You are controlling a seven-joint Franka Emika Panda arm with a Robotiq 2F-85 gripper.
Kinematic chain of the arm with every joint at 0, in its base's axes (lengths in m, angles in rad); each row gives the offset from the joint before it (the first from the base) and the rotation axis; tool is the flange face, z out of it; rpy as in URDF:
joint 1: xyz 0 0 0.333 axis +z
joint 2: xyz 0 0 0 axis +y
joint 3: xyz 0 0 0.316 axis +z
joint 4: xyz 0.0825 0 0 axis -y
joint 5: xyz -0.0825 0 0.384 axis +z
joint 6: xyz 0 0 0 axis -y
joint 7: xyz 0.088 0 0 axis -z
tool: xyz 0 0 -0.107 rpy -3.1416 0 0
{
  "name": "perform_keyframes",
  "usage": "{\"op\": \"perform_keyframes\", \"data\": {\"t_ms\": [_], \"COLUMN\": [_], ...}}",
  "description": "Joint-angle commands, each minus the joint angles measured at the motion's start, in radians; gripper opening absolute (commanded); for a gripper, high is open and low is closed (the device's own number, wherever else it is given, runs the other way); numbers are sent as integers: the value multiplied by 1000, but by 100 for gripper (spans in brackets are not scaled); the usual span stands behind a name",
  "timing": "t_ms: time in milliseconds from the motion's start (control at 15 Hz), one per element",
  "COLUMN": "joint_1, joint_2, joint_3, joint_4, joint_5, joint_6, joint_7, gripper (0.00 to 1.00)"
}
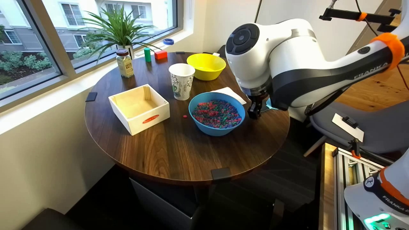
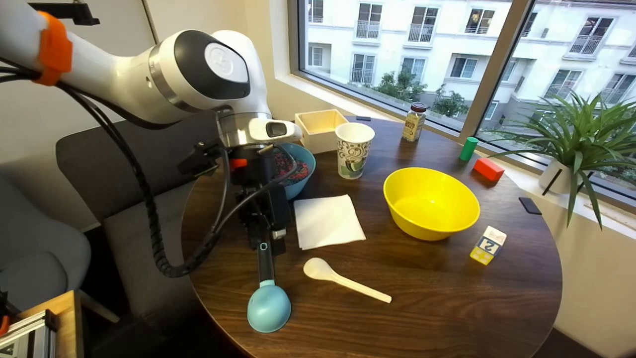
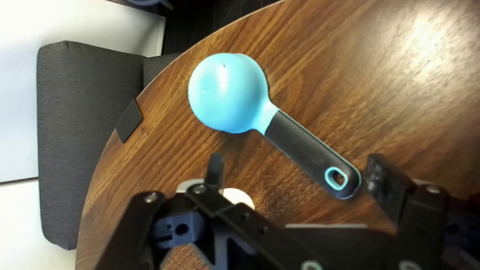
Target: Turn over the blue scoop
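Note:
The blue scoop lies on the dark round wooden table (image 1: 179,153) with its light-blue cup upside down, rounded side up. Its cup shows in the wrist view (image 3: 228,93) and in both exterior views (image 1: 271,104) (image 2: 269,309), and its short black handle points back toward the gripper. My gripper (image 3: 295,170) is open and empty, low over the handle's end. In the wrist view one fingertip is close beside the handle's end and the other stands apart from the handle, on its far side. Whether a finger touches the handle is unclear. The gripper also shows in both exterior views (image 1: 255,111) (image 2: 268,243).
A white spoon (image 2: 348,283) and a white napkin (image 2: 329,221) lie beside the scoop. A large blue bowl of colourful bits (image 1: 211,130) stands close to the gripper. A yellow bowl (image 2: 431,209), paper cup (image 2: 354,154), wooden box (image 1: 150,118) and letter block (image 2: 488,245) stand farther off. The table edge runs near the scoop's cup.

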State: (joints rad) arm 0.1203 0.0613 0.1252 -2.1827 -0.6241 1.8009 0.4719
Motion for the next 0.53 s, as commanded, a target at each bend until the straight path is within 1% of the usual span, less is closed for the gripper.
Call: {"op": "perform_keyframes", "data": {"t_ms": [0, 67, 133, 267, 333, 400, 467], "joint_1": [11, 11, 11, 11, 11, 11, 11], "joint_2": [23, 23, 24, 25, 26, 27, 28], "joint_3": [-4, -4, -4, -4, -5, -5, -5], "joint_4": [6, 6, 6, 6, 6, 6, 7], "joint_5": [-35, -35, -34, -33, -33, -33, -33], "joint_6": [-16, -16, -15, -15, -15, -15, -15], "joint_7": [37, 37, 38, 40, 41, 43, 42], "gripper": [82, 82, 72, 67, 58, 58, 59]}}
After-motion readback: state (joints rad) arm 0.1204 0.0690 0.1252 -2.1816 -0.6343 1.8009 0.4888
